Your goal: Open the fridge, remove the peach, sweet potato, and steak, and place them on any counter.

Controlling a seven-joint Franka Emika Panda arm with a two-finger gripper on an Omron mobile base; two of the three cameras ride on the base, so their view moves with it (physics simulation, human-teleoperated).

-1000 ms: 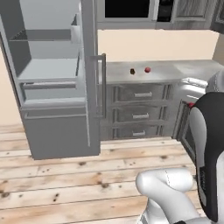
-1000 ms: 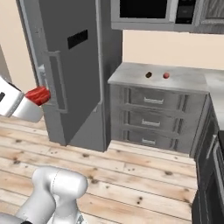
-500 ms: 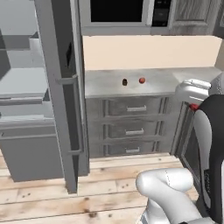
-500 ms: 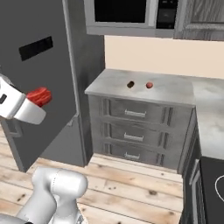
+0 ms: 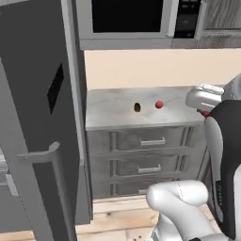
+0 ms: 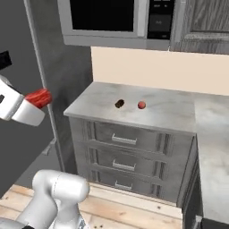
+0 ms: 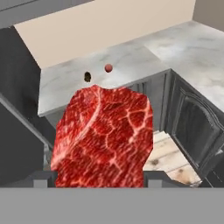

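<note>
Fridge (image 5: 33, 117): dark grey, fills the left of the left base view; door outer face w/ long bar handle (image 5: 59, 188) toward the camera. Same body stands behind the arm at left in the right base view.

Counter (image 6: 165, 112): marbled light grey slab over three drawers (image 6: 123, 154) w/ bar handles, just right of the fridge. It runs back to a beige wall and turns a corner at right. In the hand view the slab lies beyond the held item, corner run at upper right.

Microwave (image 5: 127, 21): black window, mounted above the counter.

Arm: white, rises lower right in the left base view, lower left in the right base view.

Gripper (image 6: 38, 100): at left edge of the right base view, in front of the fridge, well apart from the counter. Clamped on the steak (image 7: 105, 138), jaws part-way apart around it (fingertips visible on either side of the meat in the hand view). Steak is bright red, marbled, held clear of any surface.

Sweet potato (image 5: 137, 107): dark brown lump resting on the counter, mid-slab.

Peach (image 5: 159, 104): small round, orange-red, on the counter just right of the sweet potato, not touching it. Both also show in the hand view above the steak's top edge.
</note>
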